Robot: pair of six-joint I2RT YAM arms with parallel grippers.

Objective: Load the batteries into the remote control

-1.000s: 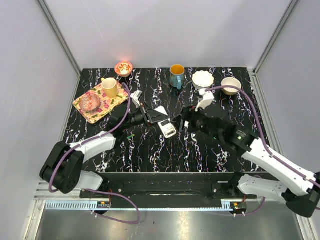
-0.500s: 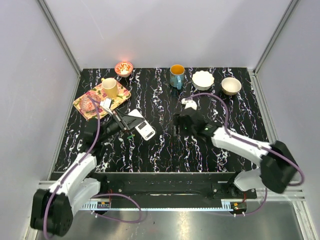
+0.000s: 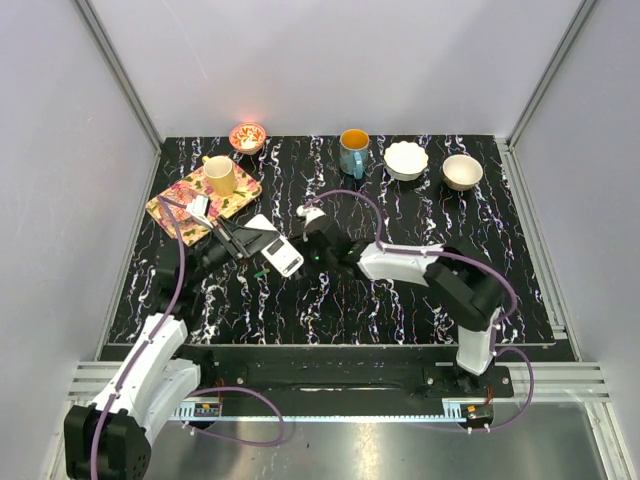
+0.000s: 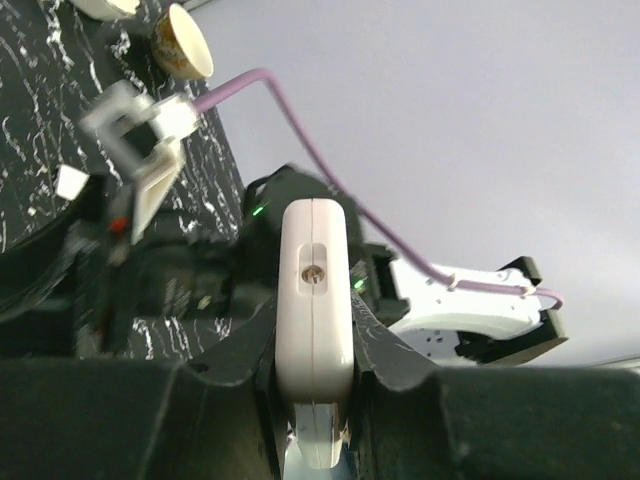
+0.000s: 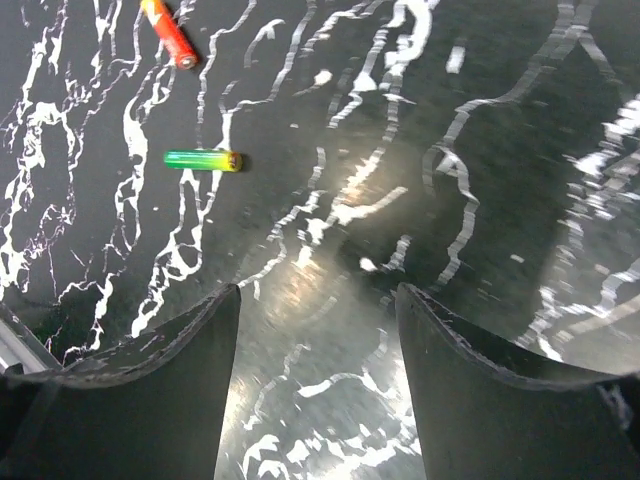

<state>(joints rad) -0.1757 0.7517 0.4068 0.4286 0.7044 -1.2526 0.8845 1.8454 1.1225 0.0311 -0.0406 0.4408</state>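
Marbled black tabletop (image 3: 500,230): left claw (image 4: 313,395) clenched on remote control (image 4: 313,280); right claw (image 5: 315,310) spread, hovering near batteries (image 5: 202,160).

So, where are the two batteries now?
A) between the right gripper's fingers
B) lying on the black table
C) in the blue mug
B: the right wrist view shows the reddish battery and the greenish battery lying on the table, beyond the open right gripper.

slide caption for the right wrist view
Open right gripper over black marbled table, green cylindrical battery and red cylindrical battery ahead
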